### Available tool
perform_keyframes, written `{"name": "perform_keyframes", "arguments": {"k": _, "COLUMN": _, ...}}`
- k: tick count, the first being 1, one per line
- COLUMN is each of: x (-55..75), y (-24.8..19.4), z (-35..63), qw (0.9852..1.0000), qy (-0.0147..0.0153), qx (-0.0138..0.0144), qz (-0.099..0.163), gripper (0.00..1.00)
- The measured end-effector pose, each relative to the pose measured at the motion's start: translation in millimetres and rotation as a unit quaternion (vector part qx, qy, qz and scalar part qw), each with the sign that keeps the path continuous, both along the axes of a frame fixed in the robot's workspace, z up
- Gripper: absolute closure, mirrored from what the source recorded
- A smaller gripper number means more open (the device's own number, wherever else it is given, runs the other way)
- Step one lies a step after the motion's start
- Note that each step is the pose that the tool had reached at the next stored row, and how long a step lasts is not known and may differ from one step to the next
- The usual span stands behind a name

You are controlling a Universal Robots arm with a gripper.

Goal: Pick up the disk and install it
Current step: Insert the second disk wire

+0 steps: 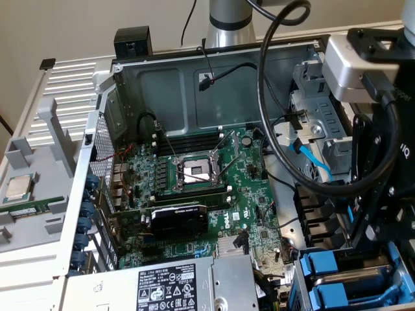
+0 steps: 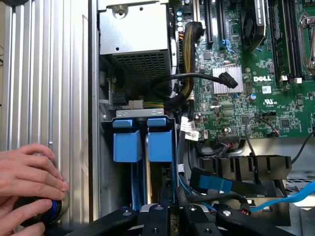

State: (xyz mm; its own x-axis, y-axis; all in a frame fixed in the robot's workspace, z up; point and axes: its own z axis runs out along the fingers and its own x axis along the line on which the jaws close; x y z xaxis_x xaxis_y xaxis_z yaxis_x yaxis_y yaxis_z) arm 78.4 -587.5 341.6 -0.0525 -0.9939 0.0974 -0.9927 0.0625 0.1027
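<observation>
The gripper (image 2: 170,219) is hanging low over the drive bay (image 2: 106,129) at one corner of an open computer case (image 1: 97,103). In the exterior view the gripper (image 1: 363,243) is sitting at the lower right. Whether it is open or closed cannot be told.

Right under it, two blue plastic carriers are standing edge-on, side by side in the bay. The disk (image 2: 161,140) is judged to be the carrier lying nearer the gripper's middle, with its neighbour (image 2: 128,142) just beside it. Its metal body and label are hidden, so this is not certain.

Blue data cables (image 2: 295,194) and black cables (image 2: 197,78) are looping close around the bay. A person's hand (image 2: 27,172) is resting on a round black knob with a blue ring (image 2: 34,211) on the ribbed panel (image 2: 44,73) beside the bay.

Risks: a cable could be caught between carrier and bay wall. A carrier going in tilted could jam in its slot. The arm's own thick cable (image 1: 272,116) is hanging over the motherboard (image 1: 194,175) and could drag across parts. The hand is near the working area.

Readable writing: "DELL" is printed in white on the motherboard (image 2: 263,78). The power supply label (image 1: 165,285) is carrying small symbols and text too fine to read.
</observation>
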Motion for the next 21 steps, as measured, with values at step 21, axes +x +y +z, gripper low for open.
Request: {"name": "perform_keyframes", "arguments": {"k": 21, "x": -1.0, "y": -3.2, "z": -0.1, "qw": 1.0000, "qy": 0.0000, "qx": 0.0002, "qz": 0.000, "gripper": 0.83}}
